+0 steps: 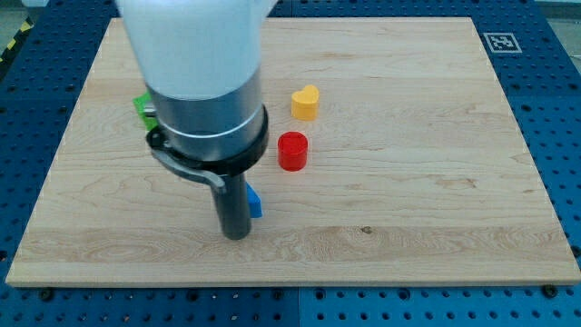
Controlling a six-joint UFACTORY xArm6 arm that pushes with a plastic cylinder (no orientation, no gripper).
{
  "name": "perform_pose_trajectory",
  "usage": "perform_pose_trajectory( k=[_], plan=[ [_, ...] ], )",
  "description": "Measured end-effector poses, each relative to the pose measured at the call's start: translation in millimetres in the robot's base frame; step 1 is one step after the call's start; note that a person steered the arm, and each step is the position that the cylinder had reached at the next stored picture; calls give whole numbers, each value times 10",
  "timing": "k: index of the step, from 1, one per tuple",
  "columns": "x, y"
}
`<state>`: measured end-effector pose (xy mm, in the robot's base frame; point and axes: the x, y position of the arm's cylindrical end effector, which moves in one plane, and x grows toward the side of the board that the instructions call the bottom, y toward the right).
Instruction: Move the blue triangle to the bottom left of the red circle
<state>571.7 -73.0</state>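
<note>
The red circle (292, 151) stands near the middle of the wooden board (408, 182). The blue triangle (254, 202) lies below and to the left of it, mostly hidden behind my rod; only its right edge shows. My tip (236, 234) rests on the board right beside the blue triangle, at its lower left, and seems to touch it.
A yellow heart-shaped block (306, 102) sits above the red circle. A green block (143, 107) peeks out at the view's left, mostly hidden by the arm's body, which covers the board's upper left. A fiducial marker (498, 42) is at the top right corner.
</note>
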Motion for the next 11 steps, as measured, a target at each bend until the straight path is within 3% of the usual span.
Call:
perform_pose_trajectory(
  k=[1, 2, 5, 7, 11],
  plan=[
    [-43, -415],
    [-166, -467],
    [0, -316],
    [-29, 145],
    [-357, 242]
  ],
)
